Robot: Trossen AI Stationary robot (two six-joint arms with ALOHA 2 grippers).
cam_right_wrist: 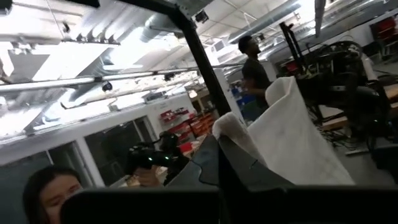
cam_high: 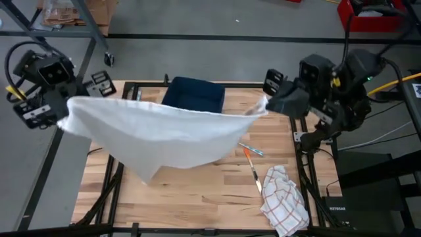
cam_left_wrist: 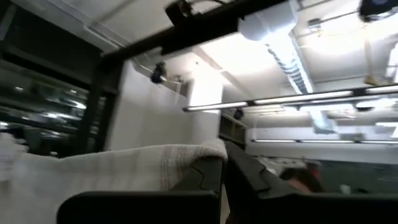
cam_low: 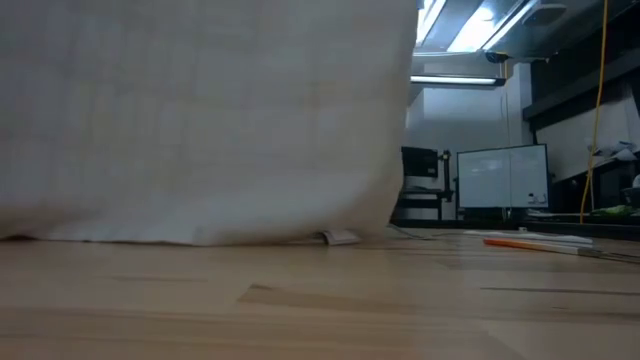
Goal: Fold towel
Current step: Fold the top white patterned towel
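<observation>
Where the table is seen from above, a white towel (cam_high: 164, 135) is held stretched in the air between the two arms. One upper corner is pinched by the left gripper (cam_high: 64, 118) past the table's left edge, and the other by the right gripper (cam_high: 266, 105) over the table's far right part; both pairs of fingers are closed on the cloth. The towel sags in the middle and its lowest point hangs over the left front of the wooden table (cam_high: 197, 191). A dark blue square dish (cam_high: 194, 94) is standing at the far edge, partly covered by the towel. An orange pen (cam_high: 252, 169) and a red-checked cloth (cam_high: 284, 197) are lying toward the right front, well apart from the towel.

At table height, the towel (cam_low: 200, 120) is seen as a wide hanging sheet whose lower hem is touching the tabletop (cam_low: 320, 300). The orange pen (cam_low: 530, 243) is lying off to the right.

From the left wrist, the towel's corner (cam_left_wrist: 180, 162) is seen clamped between the closed dark fingers (cam_left_wrist: 205, 180).

From the right wrist, the other corner (cam_right_wrist: 273, 130) is seen rising from the closed fingers (cam_right_wrist: 211, 165). Two people (cam_right_wrist: 254, 68) are visible in the room beyond.
</observation>
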